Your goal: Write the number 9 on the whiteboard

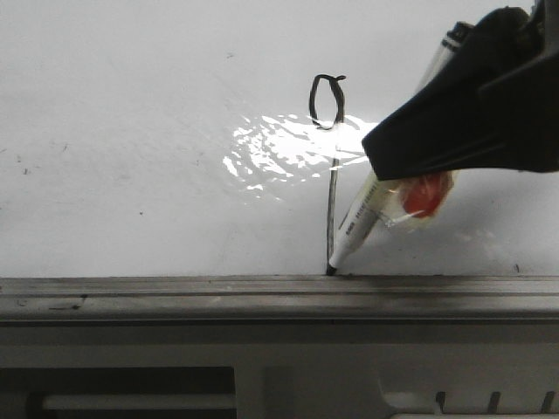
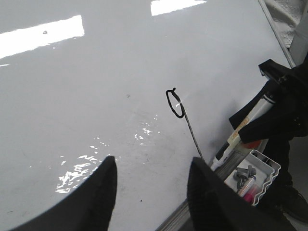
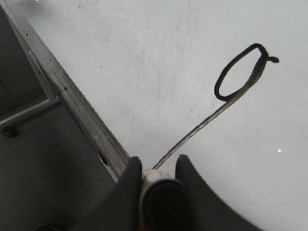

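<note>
The number 9 (image 1: 329, 166) stood on the whiteboard (image 1: 131, 131) as a thin black marker line: a small narrow oval loop at the top, with a short tick at its upper corner, and a long straight stem running down from the loop to the grey metal ledge (image 1: 175, 292) along the board's lower edge. The loop sat just above and beside the bright glare patch (image 1: 288, 153), and the stem passed through the edge of that glare, where the line looked paler. The marker pen (image 1: 362, 218), white with printed lettering on its barrel and a red blob (image 1: 422, 196) taped to it, leaned tilted against the board with its black tip touching the foot of the stem, right at the ledge. The right gripper (image 3: 155, 166) was clamped on the marker's upper barrel, its two dark fingers pressing either side of the pen's round end in the right wrist view. The left gripper (image 2: 151, 185) hung apart from the pen with its jaws spread wide and nothing between them, pointed at the board below the loop. Beyond the ledge near the pen, the left wrist view showed a small white tray (image 2: 269, 168) holding grey and pink items too small to identify.
</note>
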### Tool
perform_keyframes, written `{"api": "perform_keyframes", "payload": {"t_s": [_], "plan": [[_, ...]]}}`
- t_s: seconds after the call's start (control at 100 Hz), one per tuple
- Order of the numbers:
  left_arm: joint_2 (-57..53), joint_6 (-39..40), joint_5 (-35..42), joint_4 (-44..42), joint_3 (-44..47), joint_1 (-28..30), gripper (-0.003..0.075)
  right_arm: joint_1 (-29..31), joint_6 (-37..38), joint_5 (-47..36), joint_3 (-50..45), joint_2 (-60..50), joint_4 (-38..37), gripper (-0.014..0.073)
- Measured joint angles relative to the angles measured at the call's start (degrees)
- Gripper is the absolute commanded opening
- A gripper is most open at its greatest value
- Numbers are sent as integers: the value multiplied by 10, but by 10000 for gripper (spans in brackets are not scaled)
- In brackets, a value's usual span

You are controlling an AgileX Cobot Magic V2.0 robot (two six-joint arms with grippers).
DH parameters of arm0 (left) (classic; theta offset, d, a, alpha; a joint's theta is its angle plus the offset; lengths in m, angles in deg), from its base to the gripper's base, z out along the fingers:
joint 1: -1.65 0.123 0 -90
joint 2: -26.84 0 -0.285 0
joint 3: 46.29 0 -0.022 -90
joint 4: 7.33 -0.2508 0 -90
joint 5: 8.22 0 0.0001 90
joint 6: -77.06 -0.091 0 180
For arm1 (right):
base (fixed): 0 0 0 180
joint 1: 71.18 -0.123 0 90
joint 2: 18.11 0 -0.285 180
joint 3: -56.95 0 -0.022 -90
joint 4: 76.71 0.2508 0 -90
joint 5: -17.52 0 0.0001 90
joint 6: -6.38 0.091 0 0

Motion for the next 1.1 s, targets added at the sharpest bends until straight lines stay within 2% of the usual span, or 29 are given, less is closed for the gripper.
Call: {"api": "perform_keyframes", "payload": {"t_s": [0.24,0.39,0.57,0.79,0.95,1.1], "plan": [[0,0,-2,0,0,0,309,-15,-5,36,34,-28,-21,-45],[24,-46,-45,11,0,-4,309,-28,-10,97,80,-54,-28,-48],[94,-167,-88,83,0,-46,308,-29,-10,177,107,-56,-30,-48],[191,-321,-95,158,0,-125,307,-40,-13,194,110,-56,-30,-74],[243,-388,-92,223,0,-157,307,-74,-21,195,110,-56,-30,-74],[265,-423,-92,254,0,-162,307,-94,-23,192,110,-56,-29,-74]]}}
